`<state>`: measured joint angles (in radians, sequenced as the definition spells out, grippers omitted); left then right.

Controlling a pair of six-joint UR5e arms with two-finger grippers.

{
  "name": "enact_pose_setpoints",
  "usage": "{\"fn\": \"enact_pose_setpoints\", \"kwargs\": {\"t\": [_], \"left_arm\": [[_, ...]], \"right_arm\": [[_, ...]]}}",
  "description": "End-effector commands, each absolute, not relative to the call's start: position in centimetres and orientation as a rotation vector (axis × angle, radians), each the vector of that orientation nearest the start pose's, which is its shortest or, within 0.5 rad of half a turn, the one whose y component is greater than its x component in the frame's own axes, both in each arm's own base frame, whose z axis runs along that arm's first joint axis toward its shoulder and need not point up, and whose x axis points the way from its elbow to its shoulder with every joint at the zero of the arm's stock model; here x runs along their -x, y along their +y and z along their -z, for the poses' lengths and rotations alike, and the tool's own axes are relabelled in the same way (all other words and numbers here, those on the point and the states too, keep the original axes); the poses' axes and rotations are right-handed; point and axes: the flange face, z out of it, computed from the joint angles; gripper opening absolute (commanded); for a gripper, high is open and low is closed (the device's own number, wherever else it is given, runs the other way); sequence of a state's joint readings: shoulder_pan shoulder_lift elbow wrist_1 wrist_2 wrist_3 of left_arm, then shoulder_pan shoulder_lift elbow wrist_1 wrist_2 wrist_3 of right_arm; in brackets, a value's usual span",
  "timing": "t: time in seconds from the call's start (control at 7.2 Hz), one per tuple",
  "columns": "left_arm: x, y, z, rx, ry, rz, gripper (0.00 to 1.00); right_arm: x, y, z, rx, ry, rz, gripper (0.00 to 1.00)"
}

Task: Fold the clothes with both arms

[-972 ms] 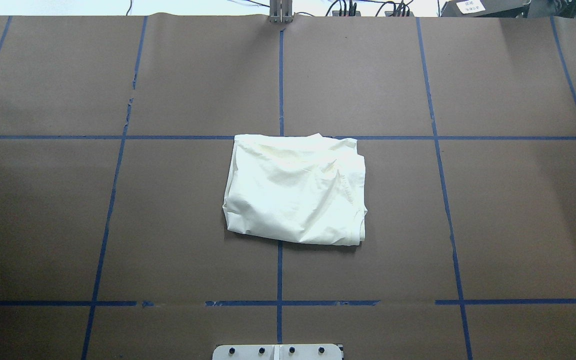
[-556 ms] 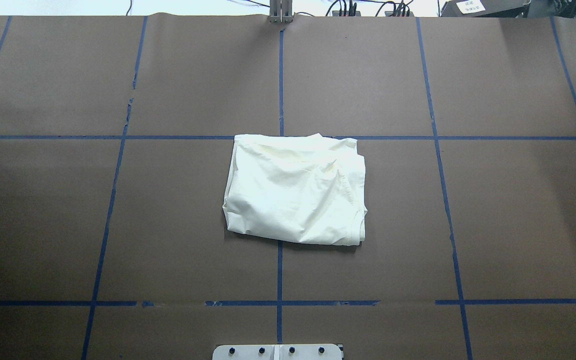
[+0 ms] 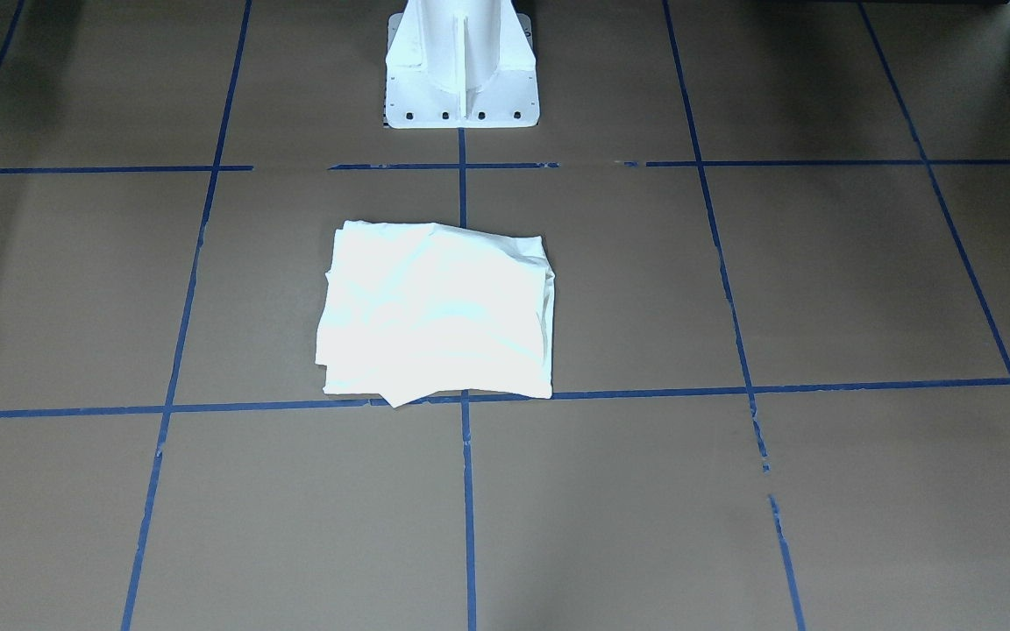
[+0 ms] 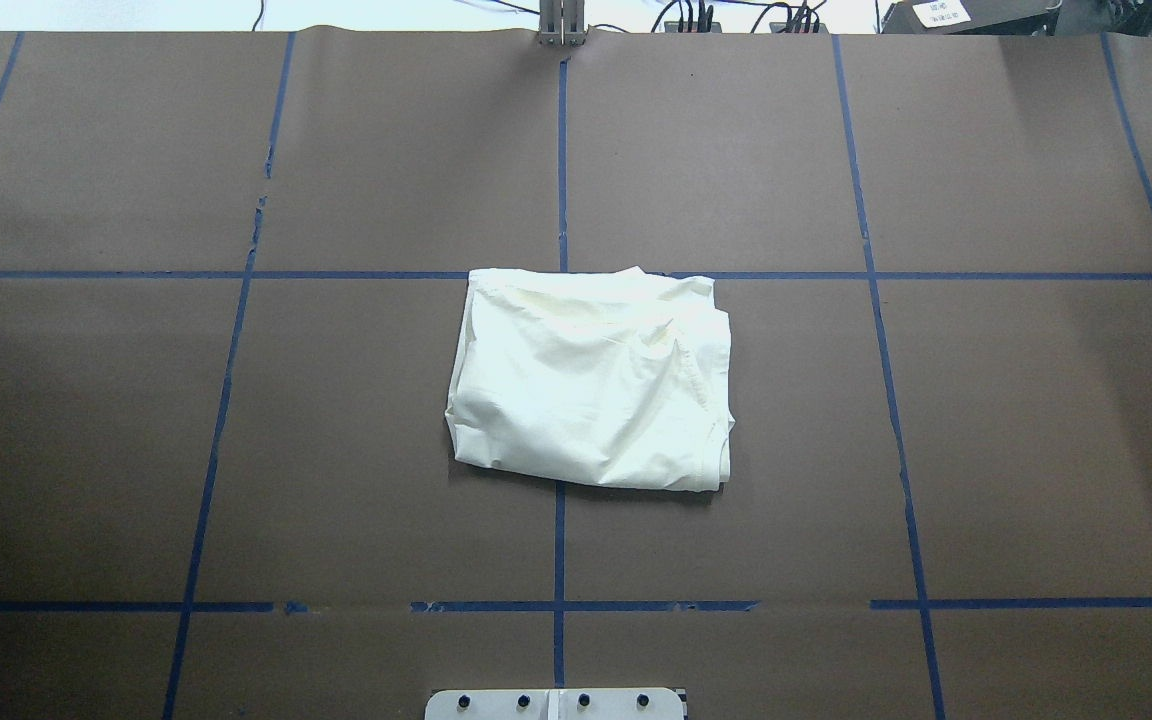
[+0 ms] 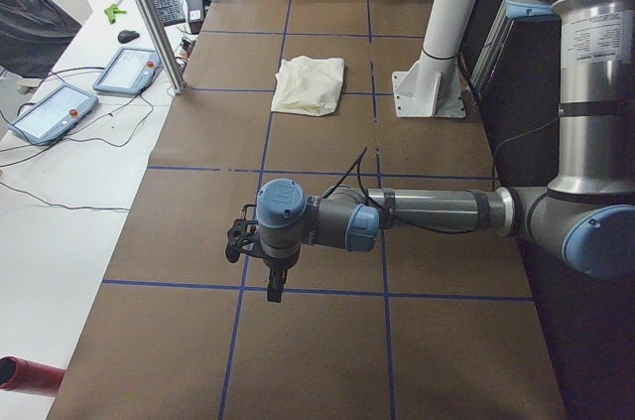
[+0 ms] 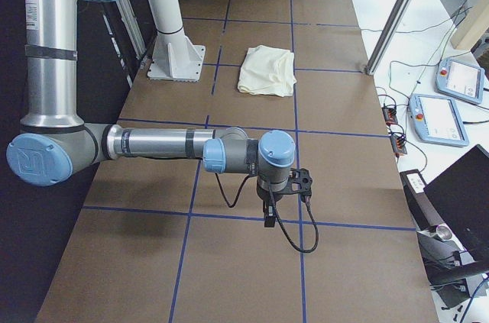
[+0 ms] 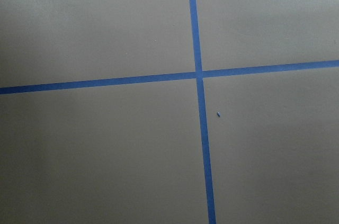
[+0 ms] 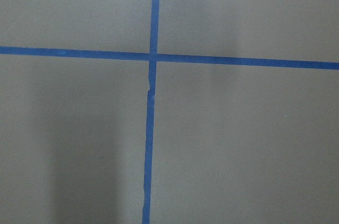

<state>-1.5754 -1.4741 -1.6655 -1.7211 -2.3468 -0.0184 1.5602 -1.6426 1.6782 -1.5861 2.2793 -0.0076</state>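
The left tool (image 5: 275, 291) is held pointing down from the left arm (image 5: 437, 211) over the brown-papered table (image 4: 1036, 450), above a crossing of blue tape lines (image 7: 198, 74). Whether it is open or closed cannot be told from the side view. The same holds for the right tool (image 6: 269, 216), which is held at the opposite end. Nothing appears to be gripped by either.

Between them, and well apart from both, the shirt (image 4: 591, 385) is laid folded near the table's middle, in front of the white pedestal (image 3: 461, 61). Its plain white side is turned up. Its long axis is set across the table, and its far edge is laid along a tape line.

Two touch-screen pendants (image 5: 129, 68) are seen on the white side table (image 5: 60, 231).
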Motion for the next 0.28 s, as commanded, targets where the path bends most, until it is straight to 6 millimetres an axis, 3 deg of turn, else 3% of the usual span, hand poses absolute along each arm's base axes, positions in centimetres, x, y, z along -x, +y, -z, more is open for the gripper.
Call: {"fn": "enact_pose_setpoints", "kwargs": {"t": [0.0, 0.14], "left_arm": [[6.56, -46.0, -64.16, -0.136, 0.776, -0.036, 1.0], [6.56, -46.0, -64.16, -0.136, 0.776, -0.036, 1.0]], "right_arm": [[-6.29, -46.33, -64.63, -0.017, -0.707, 0.026, 1.0], [-6.35, -46.32, -64.62, -0.018, -0.709, 0.025, 1.0]]}}
